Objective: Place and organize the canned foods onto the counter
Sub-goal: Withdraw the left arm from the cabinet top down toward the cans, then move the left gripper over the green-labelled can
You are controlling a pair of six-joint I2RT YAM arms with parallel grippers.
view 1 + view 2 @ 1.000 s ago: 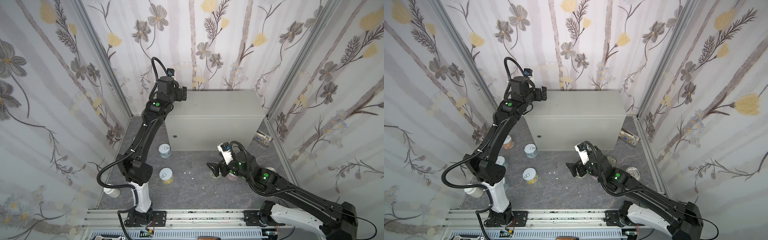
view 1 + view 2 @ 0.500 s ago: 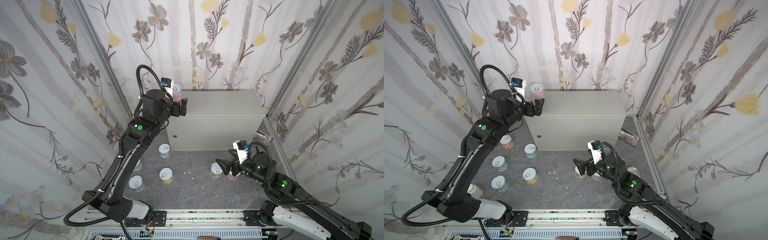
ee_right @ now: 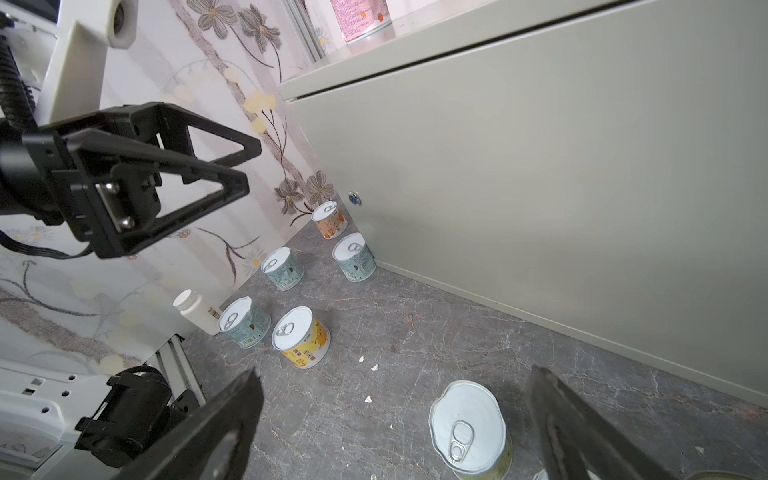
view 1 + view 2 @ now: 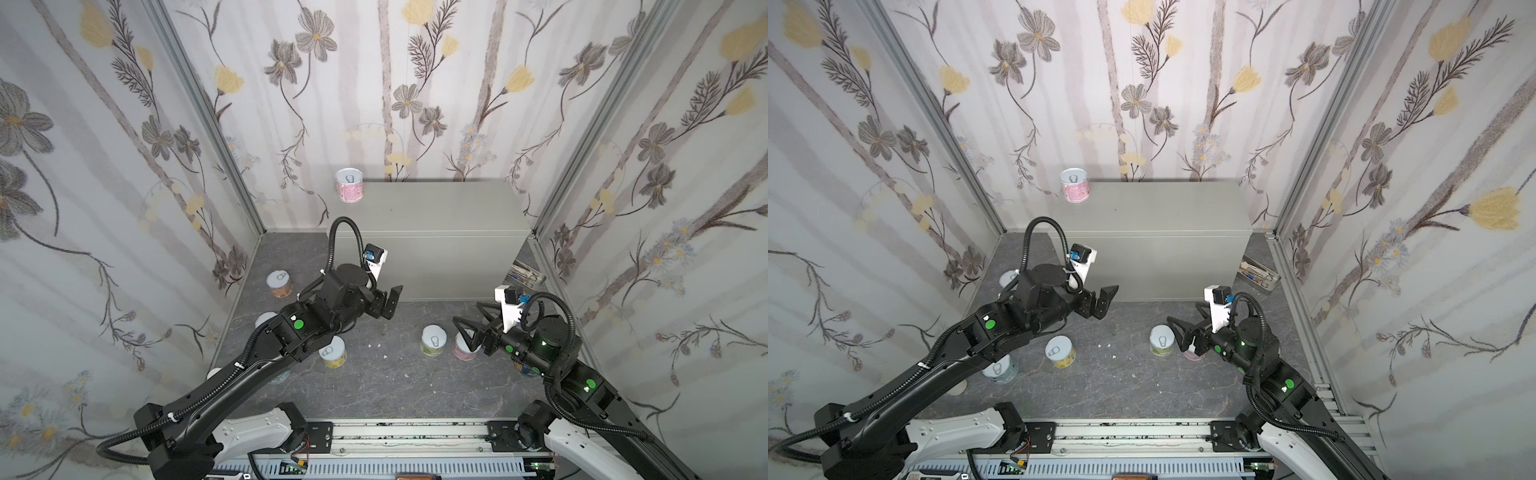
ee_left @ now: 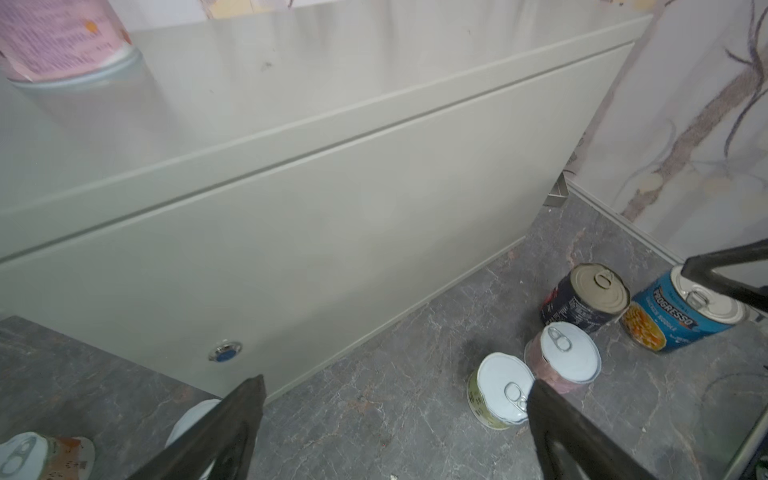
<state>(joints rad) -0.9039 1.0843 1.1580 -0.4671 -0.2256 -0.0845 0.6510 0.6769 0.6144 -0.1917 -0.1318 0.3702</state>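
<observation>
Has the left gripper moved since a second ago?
Yes. The left gripper has pulled back from the counter, leaving its far left corner beside the pink can and dropping down before its front face, jaws open.

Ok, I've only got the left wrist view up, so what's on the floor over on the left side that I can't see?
Observer: Three teal-label cans and a yellow can stand there, near the orange can.
Operator: Anything there that isn't a can?
Observer: Yes, a white-capped bottle by the wall, beside one teal can.
Operator: And the right gripper?
Observer: The right gripper is open and empty, hovering low close to the green can.
</observation>
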